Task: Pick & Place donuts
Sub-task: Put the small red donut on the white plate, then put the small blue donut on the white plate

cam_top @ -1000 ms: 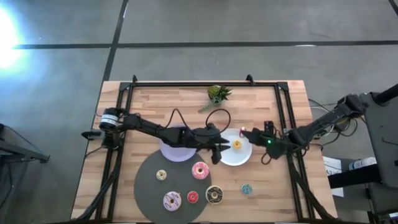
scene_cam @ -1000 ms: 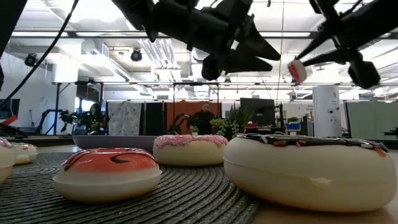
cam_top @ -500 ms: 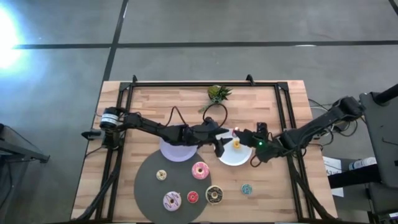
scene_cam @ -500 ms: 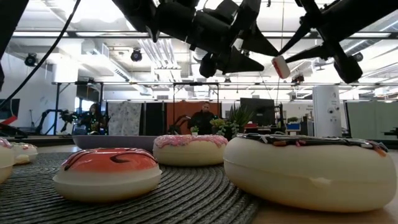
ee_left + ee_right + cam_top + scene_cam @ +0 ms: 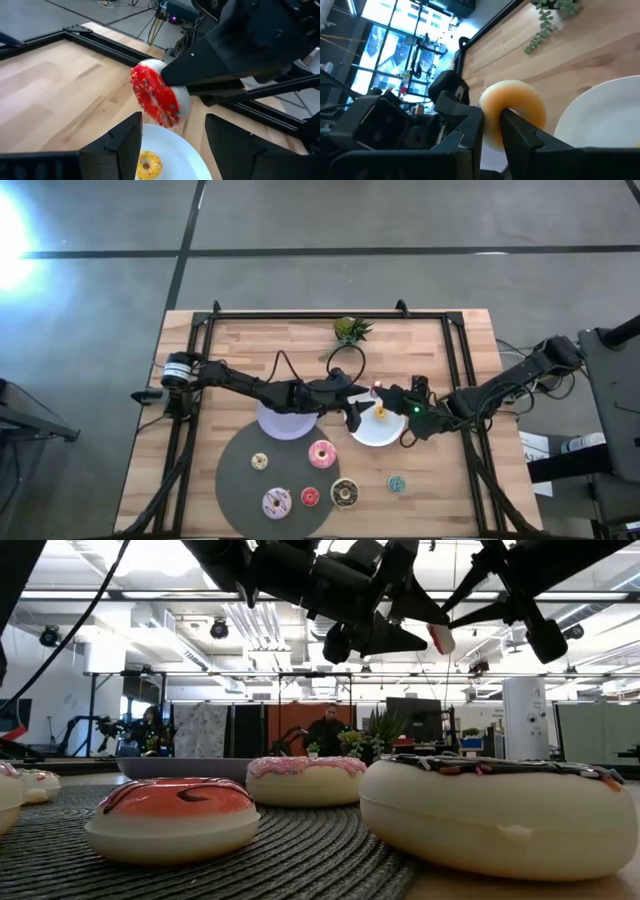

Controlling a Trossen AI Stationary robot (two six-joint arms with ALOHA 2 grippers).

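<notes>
My right gripper (image 5: 492, 119) is shut on a red-iced donut (image 5: 155, 95) and carries it above the far edge of the white plate (image 5: 385, 432); the same donut (image 5: 377, 389) shows in the high view. A yellow donut (image 5: 380, 412) lies on that plate. My left gripper (image 5: 172, 131) hovers open over the plate's left edge, close to the red donut without touching it. On the dark grey disc (image 5: 240, 480) rest pink (image 5: 322, 452), chocolate (image 5: 345, 492), red (image 5: 310, 497), purple-white (image 5: 276, 502) and small yellow (image 5: 260, 461) donuts. A teal donut (image 5: 397, 483) lies on the wood. My right gripper pinches the red donut's ring between its two fingers (image 5: 470, 131), with the pale underside (image 5: 515, 107) showing above them. The fingers come roughly level from the table's right side. The donut is lifted clear and stands on edge, its red icing (image 5: 150, 87) facing my left gripper.
A lilac plate (image 5: 283, 423) sits under my left arm, left of the white plate. A small green plant (image 5: 350, 332) stands near the far edge. A black frame (image 5: 330, 315) borders the far and side edges. Bare wood lies at the near right.
My right gripper has moved toward the table's left, carrying the red donut along above the white plate's far edge, close to my left gripper. The donut stays pinched and lifted.
</notes>
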